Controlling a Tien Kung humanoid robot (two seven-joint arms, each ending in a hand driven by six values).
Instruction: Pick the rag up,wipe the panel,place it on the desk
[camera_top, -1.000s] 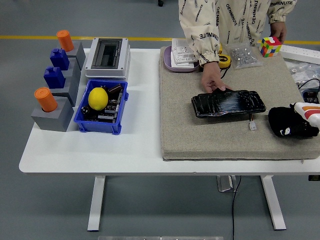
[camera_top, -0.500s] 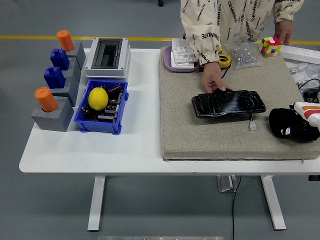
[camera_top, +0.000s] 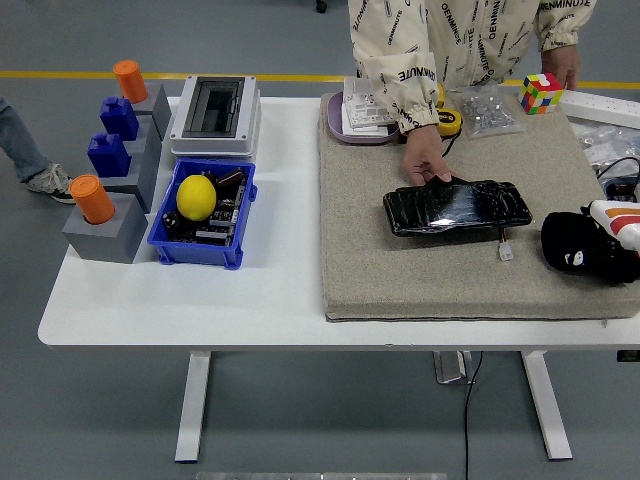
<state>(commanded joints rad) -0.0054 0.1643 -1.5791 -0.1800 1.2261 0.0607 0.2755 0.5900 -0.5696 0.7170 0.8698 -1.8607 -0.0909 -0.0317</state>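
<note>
Head view: white counter (camera_top: 280, 300), beige felt-like mat (camera_top: 400, 250) over right half. Glossy black rectangular panel (camera_top: 457, 207) flat on mat centre, crinkled reflective surface; person's hand (camera_top: 425, 163) pressing its far-left corner. Black soft rag (camera_top: 575, 247) bunched at counter's right edge, right hand (camera_top: 612, 240) clenched around it. Lettering on person's jacket reads roughly 'OENMINUTE'. Blue bin (camera_top: 203, 215) with yellow lemon (camera_top: 196, 197) toward left edge. Bare mat between panel and rag.
</note>
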